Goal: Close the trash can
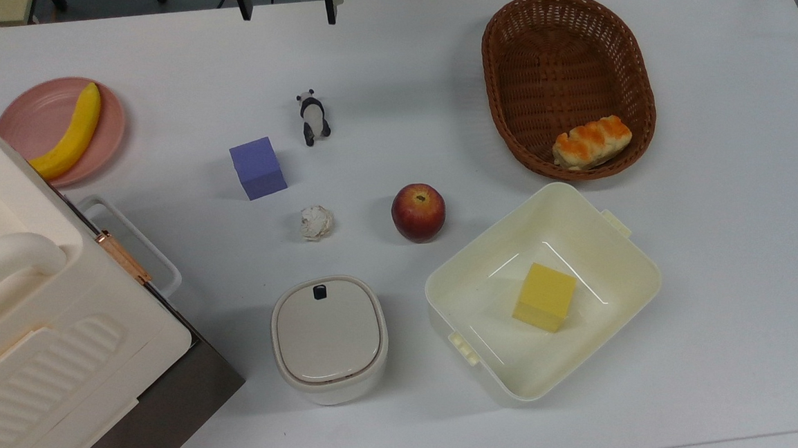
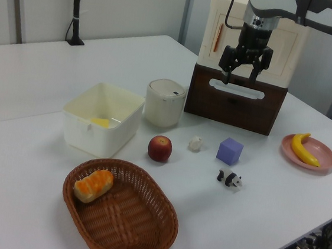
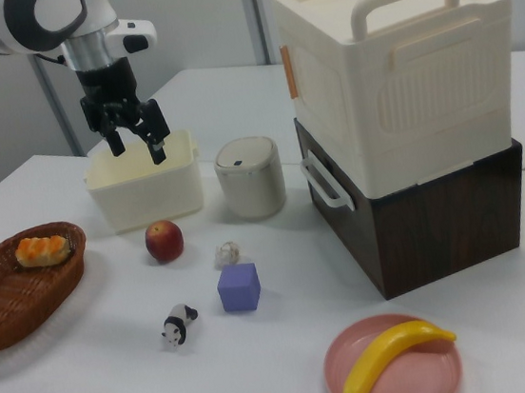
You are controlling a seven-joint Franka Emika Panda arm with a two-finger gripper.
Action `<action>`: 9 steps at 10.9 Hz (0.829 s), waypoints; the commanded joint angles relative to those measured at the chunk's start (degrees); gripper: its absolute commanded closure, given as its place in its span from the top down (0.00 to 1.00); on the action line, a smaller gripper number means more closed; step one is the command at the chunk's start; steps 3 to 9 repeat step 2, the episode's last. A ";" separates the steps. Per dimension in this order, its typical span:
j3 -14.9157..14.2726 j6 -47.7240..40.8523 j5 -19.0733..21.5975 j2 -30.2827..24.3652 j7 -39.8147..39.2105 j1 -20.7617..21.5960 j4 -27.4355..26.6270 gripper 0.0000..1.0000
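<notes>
The gripper (image 2: 240, 79) hangs high above the counter (image 1: 718, 232) with its fingers spread apart, holding nothing. The trash can (image 1: 329, 339) stands well below and apart from it, and its lid (image 1: 327, 331) seems to lie flat already. If the gripper comes down again, it may press the black button (image 1: 319, 292) and pop the lid open, or hit the apple (image 1: 418, 212) on the way.

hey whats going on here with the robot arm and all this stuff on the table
A single robot arm is working over a white table of toys and containers. Its gripper hangs open and empty, high above the table and holding nothing. The trash can sits with its lid down flat, so it looks closed already. An apple and a pale-yellow tub holding a yellow block sit near it.
</notes>
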 commanded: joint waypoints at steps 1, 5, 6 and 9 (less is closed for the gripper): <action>-0.27 -0.03 -0.10 -0.61 -1.11 0.15 -0.42 1.00; -0.27 -0.03 -0.10 -0.61 -1.11 0.07 -0.42 1.00; -0.27 -0.03 -0.10 -0.61 -1.11 0.07 -0.42 1.00; -0.27 -0.03 -0.10 -0.61 -1.11 0.07 -0.42 1.00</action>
